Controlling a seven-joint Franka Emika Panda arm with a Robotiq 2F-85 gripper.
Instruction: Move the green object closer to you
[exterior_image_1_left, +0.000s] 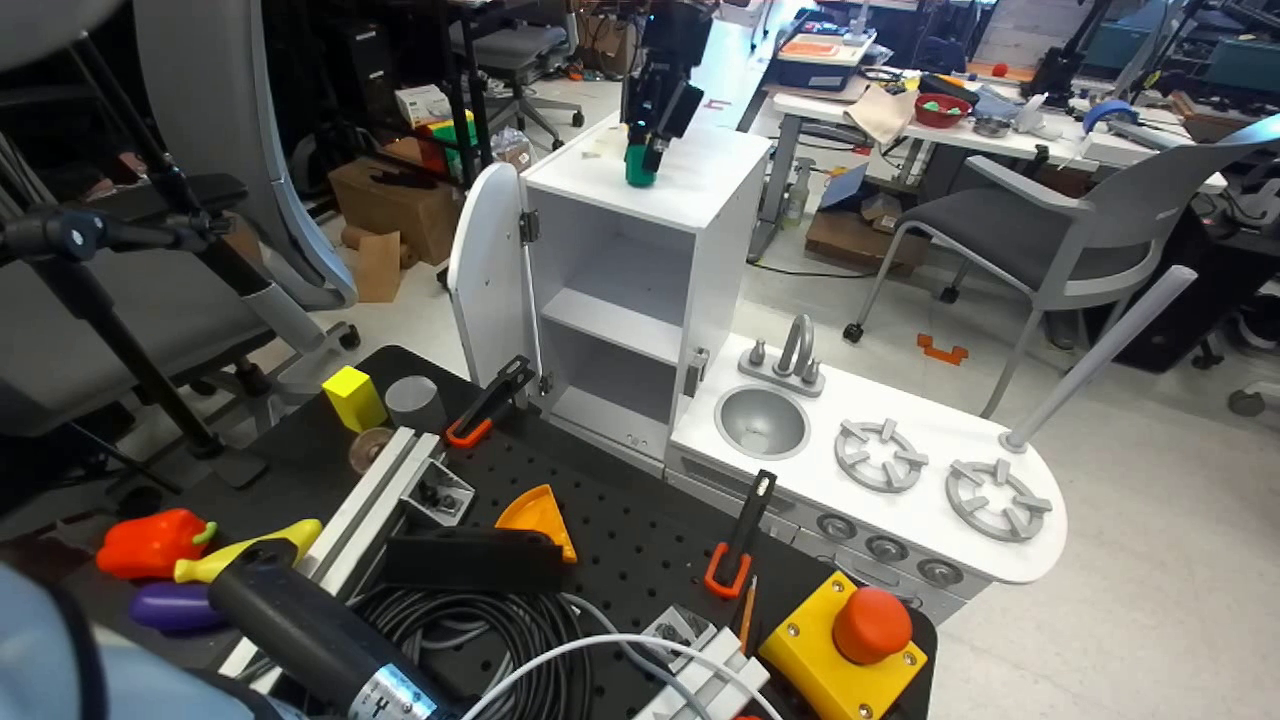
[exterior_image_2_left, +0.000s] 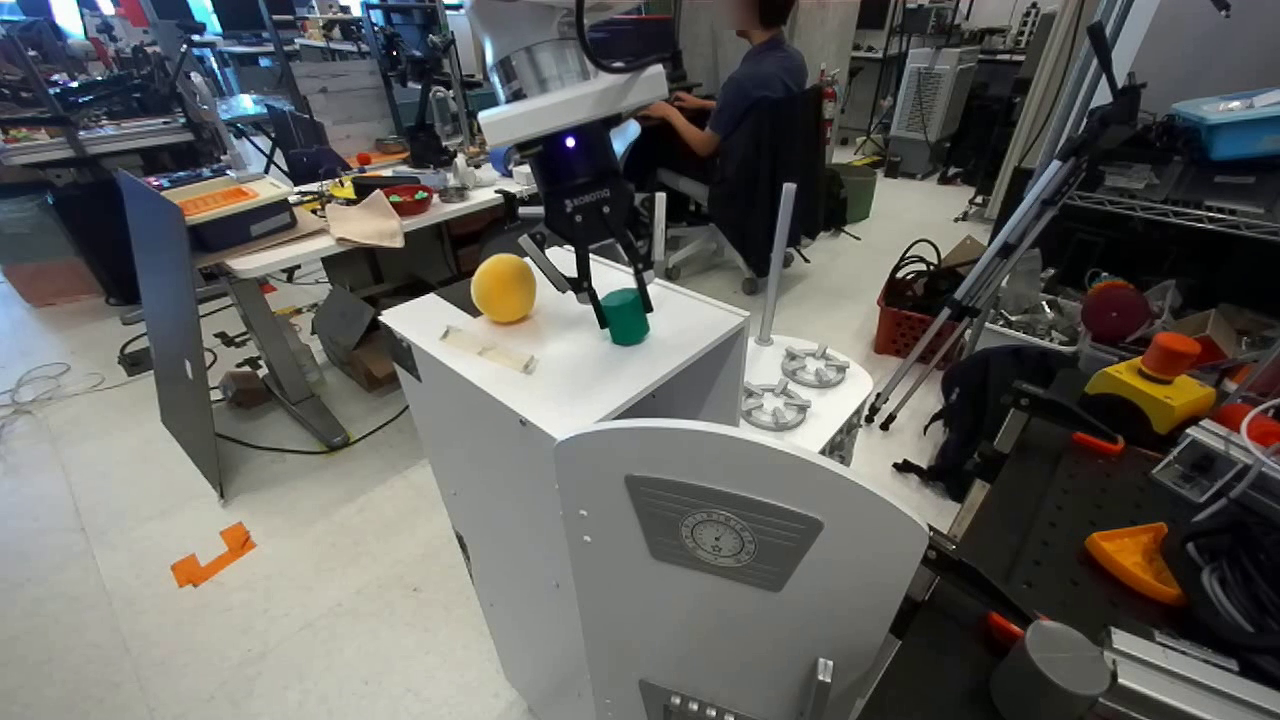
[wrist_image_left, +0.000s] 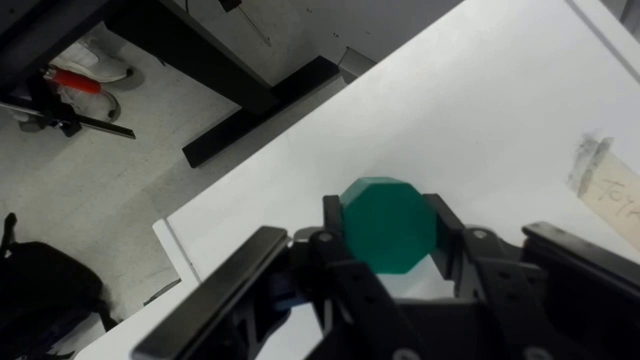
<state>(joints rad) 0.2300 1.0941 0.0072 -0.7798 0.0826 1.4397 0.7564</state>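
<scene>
Grasping is judged current: the green object (wrist_image_left: 390, 227) is clamped in the hand (exterior_image_2_left: 626, 311), apart from the yellow ball (exterior_image_2_left: 503, 289), any lift uncertain; next, releasing the green object is called for.

Green block (exterior_image_1_left: 638, 168) partly hidden; tape (wrist_image_left: 616, 195) cut off

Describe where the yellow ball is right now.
In an exterior view, the yellow ball sits on the white cabinet top, picture-left of the gripper and green block, just beyond the pale tape.
</scene>
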